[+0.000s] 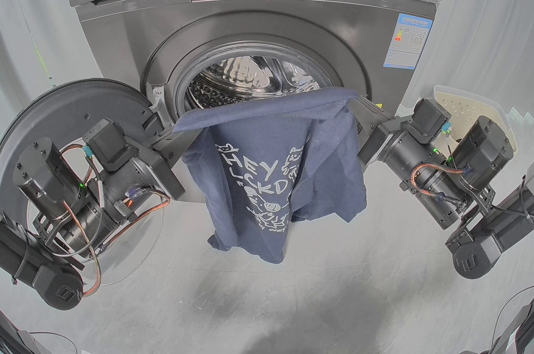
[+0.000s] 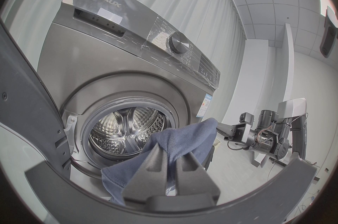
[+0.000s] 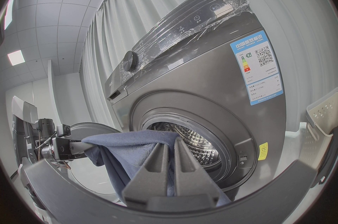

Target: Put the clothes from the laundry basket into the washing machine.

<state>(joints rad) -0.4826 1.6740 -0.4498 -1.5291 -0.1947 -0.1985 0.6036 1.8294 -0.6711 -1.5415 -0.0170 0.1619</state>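
A navy T-shirt [image 1: 272,171] with white print hangs spread between my two grippers, right in front of the washing machine [image 1: 256,21] and its open drum [image 1: 250,77]. My left gripper [image 1: 181,134] is shut on the shirt's left shoulder; in the left wrist view the gripper [image 2: 171,159] pinches the blue cloth [image 2: 183,138]. On the other side, my right gripper [image 1: 356,110] is shut on the right shoulder, and its own view shows it [image 3: 170,149] clamped over the fabric [image 3: 130,147]. The shirt's top edge sits across about the middle of the drum's opening.
The round door [image 1: 61,116] stands swung open at the left, behind my left arm. A cream laundry basket [image 1: 473,108] sits on the floor at the right of the machine. Pale floor [image 1: 334,283] lies bare below the shirt.
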